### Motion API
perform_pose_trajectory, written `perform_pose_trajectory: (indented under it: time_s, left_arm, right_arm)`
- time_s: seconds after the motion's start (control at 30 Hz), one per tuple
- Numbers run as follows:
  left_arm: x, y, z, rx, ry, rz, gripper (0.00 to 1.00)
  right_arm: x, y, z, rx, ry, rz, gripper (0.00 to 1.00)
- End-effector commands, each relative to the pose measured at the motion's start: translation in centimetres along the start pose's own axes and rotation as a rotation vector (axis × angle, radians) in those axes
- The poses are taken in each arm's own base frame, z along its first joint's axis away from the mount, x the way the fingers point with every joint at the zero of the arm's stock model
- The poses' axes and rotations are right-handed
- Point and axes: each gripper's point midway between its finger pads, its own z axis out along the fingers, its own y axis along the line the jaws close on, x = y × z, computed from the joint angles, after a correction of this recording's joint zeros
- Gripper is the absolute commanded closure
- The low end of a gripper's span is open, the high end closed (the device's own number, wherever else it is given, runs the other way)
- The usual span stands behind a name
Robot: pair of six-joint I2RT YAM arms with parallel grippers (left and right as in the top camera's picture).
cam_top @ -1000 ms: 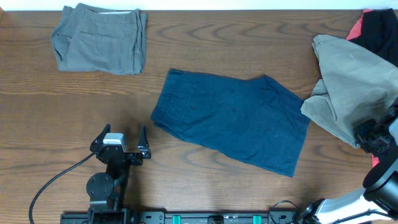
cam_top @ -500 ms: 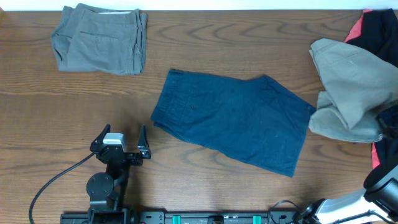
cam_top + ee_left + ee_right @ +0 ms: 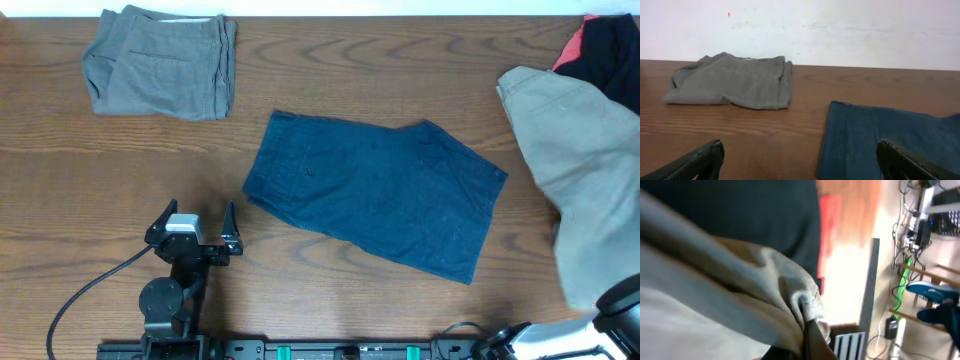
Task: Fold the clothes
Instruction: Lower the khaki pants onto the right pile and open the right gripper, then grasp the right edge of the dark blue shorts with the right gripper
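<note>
Overhead: blue shorts (image 3: 375, 195) lie flat mid surface (image 3: 330, 60), long axis far-left to near-right, waistband left. Beige shorts (image 3: 580, 190) drape at the right edge. My left end effector (image 3: 195, 215) sits near left, spread wide, empty.
Left wrist: grey shorts (image 3: 732, 82) folded, far left.
Right wrist: right end effector (image 3: 806, 335) clamped on beige cloth.

A brown wood-grain worktop (image 3: 330, 290) fills the overhead view, its grain running in long swirls. Behind its far edge stands a plain white wall (image 3: 840, 30), lightly scuffed, with a small red speck (image 3: 729, 14) high up. The light is even. Past the worktop's right side, blurred, hang tangled dark cables (image 3: 912, 230), a green cable (image 3: 900, 287) and a grey upright post (image 3: 867, 280).
</note>
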Motion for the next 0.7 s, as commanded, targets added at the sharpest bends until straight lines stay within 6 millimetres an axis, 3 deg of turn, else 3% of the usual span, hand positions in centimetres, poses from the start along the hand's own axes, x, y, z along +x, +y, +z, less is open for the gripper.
perform_pose_trajectory:
  time_s: [0.0, 0.07, 0.2, 0.3, 0.37, 0.4, 0.47, 0.67]
  left_arm:
    - [1.4, -0.3, 0.1, 0.021, 0.041, -0.012, 0.02]
    - [1.4, -0.3, 0.1, 0.021, 0.041, -0.012, 0.02]
    - [1.4, -0.3, 0.1, 0.021, 0.041, -0.012, 0.02]
    - [1.4, -0.3, 0.1, 0.021, 0.041, -0.012, 0.02]
    - [1.4, -0.3, 0.1, 0.021, 0.041, -0.012, 0.02]
    - [1.4, -0.3, 0.1, 0.021, 0.041, -0.012, 0.02]
    - [1.4, -0.3, 0.1, 0.021, 0.041, -0.012, 0.02]
    - [1.4, -0.3, 0.1, 0.021, 0.041, -0.012, 0.02]
  right_arm:
    - [-2.6, -2.9, -1.6, 0.025, -0.069, 0.1, 0.99]
    - [-3.2, -3.4, -1.8, 0.011, -0.076, 0.106, 0.94]
    - [-3.2, -3.1, -1.5, -0.053, -0.042, 0.123, 0.61]
    - [-3.2, -3.1, -1.5, -0.056, -0.042, 0.128, 0.59]
    - [-3.2, -3.0, -1.5, -0.062, -0.04, 0.128, 0.41]
    - [-3.1, -2.6, -1.6, -0.085, -0.033, 0.127, 0.26]
    - [-2.7, -1.2, -1.9, -0.161, -0.004, 0.123, 0.12]
    - [0.2, 5.4, -4.3, -0.463, 0.13, 0.053, 0.1]
